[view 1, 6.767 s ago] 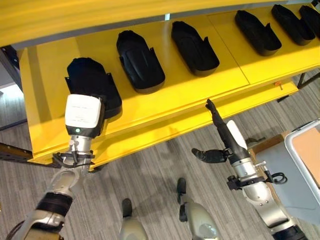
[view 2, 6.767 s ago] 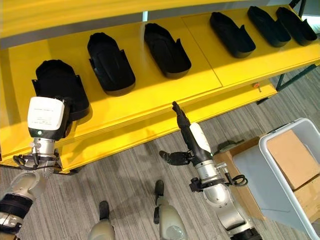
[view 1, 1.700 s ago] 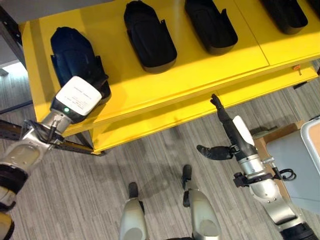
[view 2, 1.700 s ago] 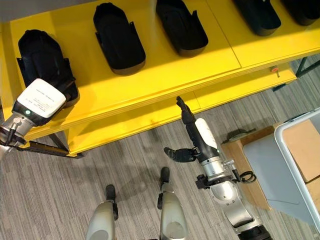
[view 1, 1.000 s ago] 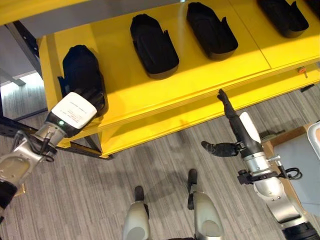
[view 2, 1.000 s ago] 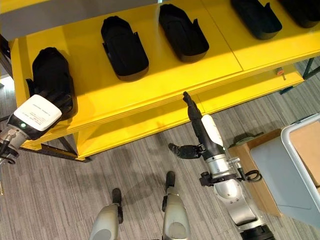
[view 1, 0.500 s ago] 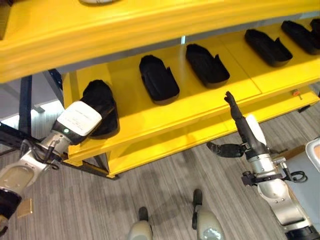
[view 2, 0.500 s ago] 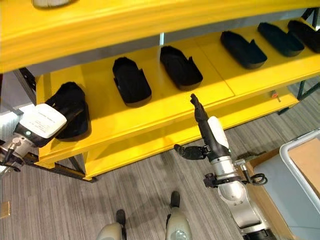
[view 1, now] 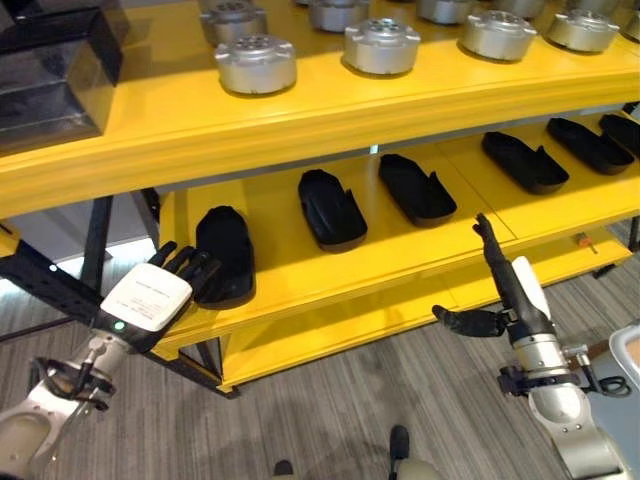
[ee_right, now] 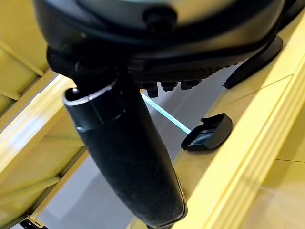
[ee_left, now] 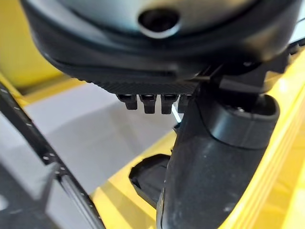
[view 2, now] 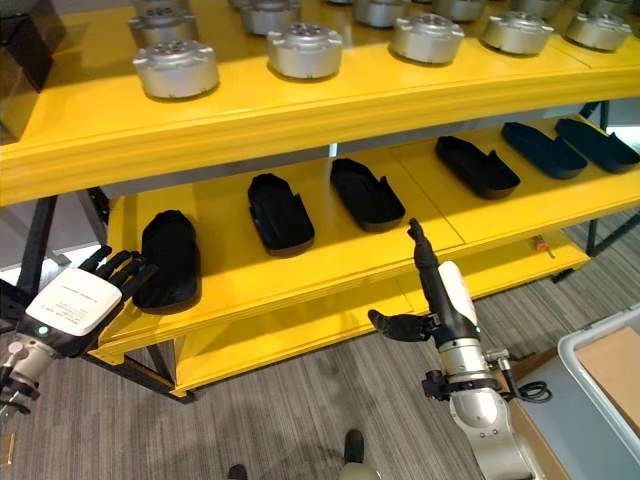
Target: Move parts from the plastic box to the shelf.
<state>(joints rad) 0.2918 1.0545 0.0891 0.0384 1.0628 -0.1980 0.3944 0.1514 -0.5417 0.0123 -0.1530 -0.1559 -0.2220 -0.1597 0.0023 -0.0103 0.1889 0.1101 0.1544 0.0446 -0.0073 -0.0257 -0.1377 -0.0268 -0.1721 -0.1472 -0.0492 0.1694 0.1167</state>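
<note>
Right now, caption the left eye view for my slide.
Left hand open beside the leftmost black moulded plastic part on the yellow metal shelf.

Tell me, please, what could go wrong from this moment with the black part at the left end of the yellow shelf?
1. The left robot hand is open, with its fingers close beside the leftmost black part. Pulling back carelessly may drag the part.
2. That part lies near the front edge of the yellow shelf, so a nudge could tip it to the floor.
</note>
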